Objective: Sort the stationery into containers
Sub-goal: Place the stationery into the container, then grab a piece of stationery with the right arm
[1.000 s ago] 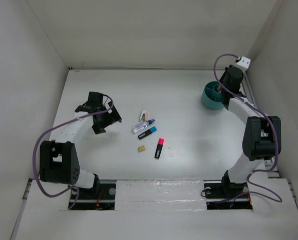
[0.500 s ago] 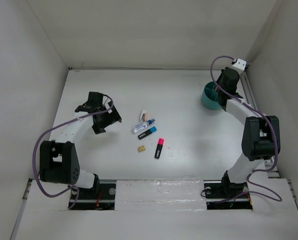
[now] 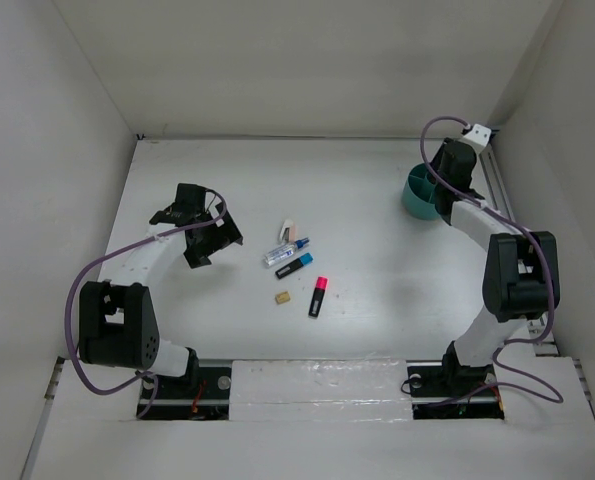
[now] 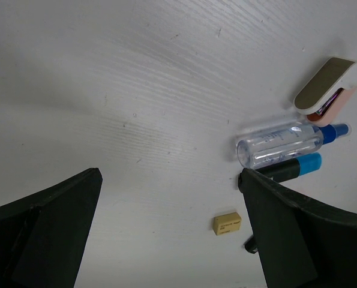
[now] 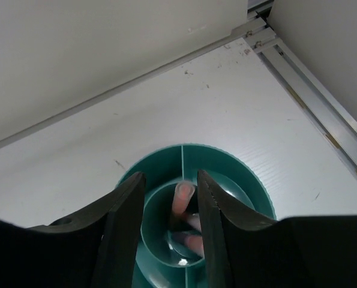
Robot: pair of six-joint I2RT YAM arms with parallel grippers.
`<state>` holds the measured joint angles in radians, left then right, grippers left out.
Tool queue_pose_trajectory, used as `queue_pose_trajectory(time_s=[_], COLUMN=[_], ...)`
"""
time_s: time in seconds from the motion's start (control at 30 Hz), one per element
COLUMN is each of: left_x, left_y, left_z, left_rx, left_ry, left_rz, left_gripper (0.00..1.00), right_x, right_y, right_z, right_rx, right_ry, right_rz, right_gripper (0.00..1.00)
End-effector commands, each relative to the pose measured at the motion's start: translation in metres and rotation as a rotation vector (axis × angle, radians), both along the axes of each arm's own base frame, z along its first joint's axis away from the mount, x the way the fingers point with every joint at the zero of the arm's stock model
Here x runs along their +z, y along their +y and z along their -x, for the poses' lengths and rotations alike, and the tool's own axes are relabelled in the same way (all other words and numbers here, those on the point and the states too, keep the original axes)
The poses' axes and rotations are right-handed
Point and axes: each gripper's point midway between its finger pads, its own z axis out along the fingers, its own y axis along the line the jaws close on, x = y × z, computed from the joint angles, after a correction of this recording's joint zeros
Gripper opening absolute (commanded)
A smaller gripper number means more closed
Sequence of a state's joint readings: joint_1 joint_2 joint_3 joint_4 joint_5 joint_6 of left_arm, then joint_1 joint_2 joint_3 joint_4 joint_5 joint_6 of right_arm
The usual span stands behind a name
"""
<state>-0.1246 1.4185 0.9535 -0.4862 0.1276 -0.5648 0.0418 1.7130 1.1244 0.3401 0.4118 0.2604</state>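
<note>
Directly below the right hand (image 5: 170,180), parted to release, the cup (image 5: 244,180) holds pink pens (image 5: 183,195); the left hand (image 4: 169,198) hangs open.

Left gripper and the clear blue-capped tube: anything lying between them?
Nothing. In the top view the stretch of table from the left gripper to the clear blue-capped tube is bare; the left wrist view shows the same.
</note>
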Motion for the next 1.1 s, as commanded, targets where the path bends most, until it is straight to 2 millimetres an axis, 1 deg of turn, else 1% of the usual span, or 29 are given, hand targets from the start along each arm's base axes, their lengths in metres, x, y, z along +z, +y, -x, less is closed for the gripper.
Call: queue_pose_trajectory(time_s=[0.0, 0.03, 0.13, 0.23, 0.27, 0.3, 0.33, 0.37, 0.4, 0.43, 0.47, 0.5, 0.53, 0.57, 0.6, 0.63, 0.67, 0.7, 0.73, 0.77, 0.8, 0.83, 0.87, 0.9, 0.93, 0.97, 1.0, 1.03, 1.07], left_x=[0.015, 0.015, 0.018, 0.018, 0.018, 0.018, 0.022, 0.021, 0.021, 0.025, 0.024, 0.027, 0.03, 0.029, 0.032, 0.038, 0.04, 0.042, 0.05, 0.052, 0.055, 0.059, 0.065, 0.067, 0.067, 0.071, 0.08, 0.083, 0.085], left_y=[-0.001, -0.001, 0.001, 0.001, 0.001, 0.001, 0.0, 0.001, 0.003, 0.002, 0.002, 0.002, 0.003, 0.004, 0.003, 0.005, 0.005, 0.007, 0.006, 0.008, 0.008, 0.008, 0.008, 0.008, 0.008, 0.008, 0.01, 0.01, 0.01], left_z=[-0.009, -0.009, -0.009, -0.009, -0.009, -0.009, -0.013, -0.01, -0.011, -0.014, -0.011, -0.013, -0.016, -0.014, -0.015, -0.02, -0.019, -0.017, -0.021, -0.022, -0.022, -0.024, -0.029, -0.029, -0.029, -0.03, -0.033, -0.032, -0.03], left_rx=[-0.005, -0.005, -0.001, -0.001, -0.001, -0.001, -0.001, -0.001, 0.005, 0.005, 0.005, 0.005, 0.009, 0.009, 0.017, 0.023, 0.023, 0.028, 0.028, 0.044, 0.044, 0.044, 0.057, 0.057, 0.057, 0.057, 0.073, 0.073, 0.081], left_ry=[-0.054, -0.054, -0.064, -0.064, -0.064, -0.064, -0.077, -0.066, -0.067, -0.079, -0.067, -0.076, -0.086, -0.076, -0.076, -0.095, -0.091, -0.083, -0.096, -0.098, -0.097, -0.107, -0.125, -0.124, -0.124, -0.128, -0.154, -0.153, -0.152], left_rz=[0.003, 0.003, -0.003, -0.003, -0.003, -0.003, -0.002, -0.003, -0.012, -0.011, -0.013, -0.011, -0.018, -0.019, -0.015, -0.022, -0.022, -0.033, -0.031, -0.036, -0.036, -0.035, -0.035, -0.035, -0.035, -0.035, -0.035, -0.036, -0.031], left_gripper=[1.0, 1.0, 1.0, 1.0, 1.0, 1.0, 1.0, 1.0, 1.0, 1.0, 1.0, 1.0, 1.0, 1.0, 1.0, 1.0, 1.0, 1.0, 1.0, 1.0, 1.0, 1.0, 1.0, 1.0, 1.0, 1.0, 1.0, 1.0, 1.0], right_x=[0.024, 0.03, 0.039, 0.045, 0.062, 0.068, 0.089, 0.104, 0.112, 0.123, 0.146, 0.162, 0.174, 0.185, 0.205, 0.214, 0.219, 0.241, 0.234, 0.233, 0.233, 0.241, 0.223, 0.218, 0.224, 0.203, 0.2, 0.193, 0.185], right_y=[0.002, 0.002, 0.004, 0.006, 0.005, 0.007, 0.014, 0.014, 0.02, 0.019, 0.026, 0.031, 0.031, 0.037, 0.039, 0.046, 0.049, 0.057, 0.062, 0.067, 0.081, 0.09, 0.1, 0.115, 0.136, 0.151, 0.163, 0.192, 0.206], right_z=[0.006, 0.007, 0.009, 0.01, 0.011, 0.012, 0.013, 0.013, 0.016, 0.017, 0.018, 0.026, 0.03, 0.033, 0.041, 0.044, 0.045, 0.049, 0.054, 0.055, 0.058, 0.056, 0.061, 0.062, 0.068, 0.072, 0.079, 0.088, 0.099], right_rx=[-0.006, -0.006, 0.004, 0.014, 0.014, 0.023, 0.045, 0.045, 0.058, 0.06, 0.073, 0.086, 0.086, 0.109, 0.124, 0.168, 0.184, 0.206, 0.224, 0.235, 0.267, 0.284, 0.314, 0.372, 0.428, 0.466, 0.502, 0.567, 0.602], right_ry=[-0.058, -0.07, -0.089, -0.101, -0.137, -0.148, -0.181, -0.212, -0.209, -0.218, -0.256, -0.265, -0.281, -0.294, -0.307, -0.31, -0.301, -0.326, -0.263, -0.231, -0.202, -0.191, -0.099, -0.06, -0.045, 0.042, 0.065, 0.096, 0.135], right_rz=[-0.007, -0.008, -0.011, -0.013, -0.015, -0.017, -0.021, -0.022, -0.015, -0.006, -0.009, -0.002, -0.003, -0.007, -0.009, -0.013, -0.014, -0.027, -0.029, -0.029, -0.032, -0.033, -0.032, -0.039, -0.043, -0.041, -0.041, -0.036, -0.029], right_gripper=[0.46, 0.46, 0.48, 0.48, 0.48, 0.49, 0.51, 0.52, 0.54, 0.55, 0.6, 0.61, 0.63, 0.7, 0.74, 0.78, 0.81, 0.83, 0.83, 0.83, 0.84, 0.84, 0.84, 0.84, 0.85, 0.85, 0.85, 0.87, 0.87])
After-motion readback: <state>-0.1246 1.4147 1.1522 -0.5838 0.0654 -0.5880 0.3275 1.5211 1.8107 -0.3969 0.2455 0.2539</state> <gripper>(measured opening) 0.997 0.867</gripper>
